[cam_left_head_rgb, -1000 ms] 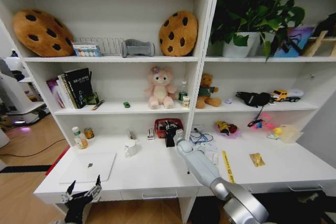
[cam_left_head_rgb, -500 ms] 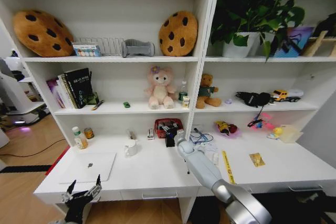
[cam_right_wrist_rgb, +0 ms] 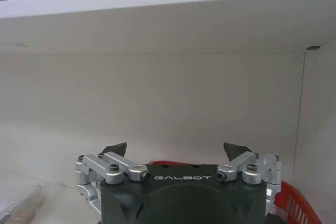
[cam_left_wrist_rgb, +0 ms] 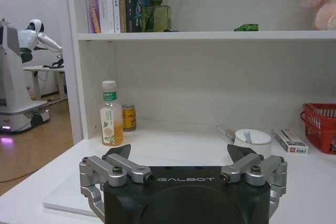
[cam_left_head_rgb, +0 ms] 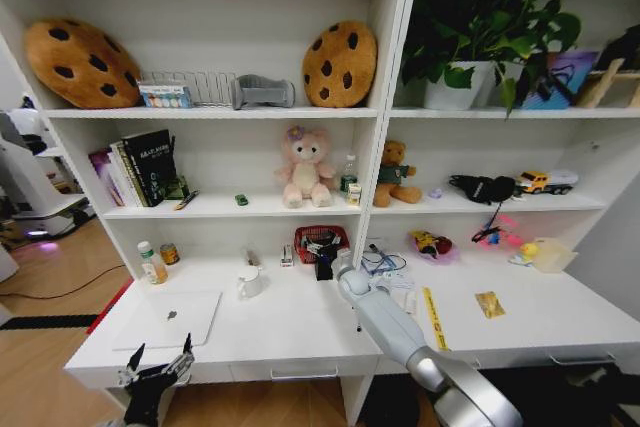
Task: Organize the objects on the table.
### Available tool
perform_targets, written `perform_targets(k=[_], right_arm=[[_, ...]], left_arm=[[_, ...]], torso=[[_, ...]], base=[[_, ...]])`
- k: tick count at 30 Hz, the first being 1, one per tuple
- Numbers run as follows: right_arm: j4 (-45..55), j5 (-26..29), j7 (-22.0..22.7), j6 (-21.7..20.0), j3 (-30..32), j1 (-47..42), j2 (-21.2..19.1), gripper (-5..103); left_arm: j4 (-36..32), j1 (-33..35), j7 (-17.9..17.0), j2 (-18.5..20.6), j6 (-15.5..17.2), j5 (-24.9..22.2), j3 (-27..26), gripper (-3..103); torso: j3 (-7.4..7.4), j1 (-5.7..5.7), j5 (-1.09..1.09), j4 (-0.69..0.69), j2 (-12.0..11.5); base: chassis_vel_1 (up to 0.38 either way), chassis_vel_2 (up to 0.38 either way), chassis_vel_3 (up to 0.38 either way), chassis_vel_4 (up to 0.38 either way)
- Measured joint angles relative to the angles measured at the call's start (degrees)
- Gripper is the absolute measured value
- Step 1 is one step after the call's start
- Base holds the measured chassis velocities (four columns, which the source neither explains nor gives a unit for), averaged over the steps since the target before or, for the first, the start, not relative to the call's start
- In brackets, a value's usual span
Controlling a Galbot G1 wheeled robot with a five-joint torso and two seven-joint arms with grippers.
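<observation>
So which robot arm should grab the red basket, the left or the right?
Probably the right. The right pincer hovers open just over the red basket at the back of the desk. The left pincer hangs open above the desk's front edge, near the laptop.

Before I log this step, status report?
Right gripper open over red basket, empty. Left gripper open, parked above desk edge. Laptop untouched.

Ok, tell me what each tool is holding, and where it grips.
Nothing: the left tool and right tool are both open and empty.
</observation>
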Motion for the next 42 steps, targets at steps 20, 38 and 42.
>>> perform_targets(k=[20, 38, 42], right_arm=[[0.4, 8.82, 3.2, -27.26, -3.31, 9.36, 2.08, 73], [-3.27, 21.17, 6.69, -32.02, -7.51, 12.55, 1.81, 59], [-3.22, 21.22, 6.76, -32.02, -7.64, 12.33, 1.81, 57]], left_arm=[[1.05, 0.23, 0.35, -0.6, -0.52, 1.72, 1.29, 100], [2.21, -0.8, 0.45, -0.89, -0.98, 1.88, 2.89, 100], [2.39, -0.94, 0.47, -0.87, -1.06, 1.89, 2.89, 100]], torso=[[0.0, 0.0, 0.0, -0.01, 0.0], [0.0, 0.0, 0.0, 0.0, -0.01], [0.0, 0.0, 0.0, 0.0, 0.0]], base=[[0.0, 0.0, 0.0, 0.0], [0.0, 0.0, 0.0, 0.0], [0.0, 0.0, 0.0, 0.0]])
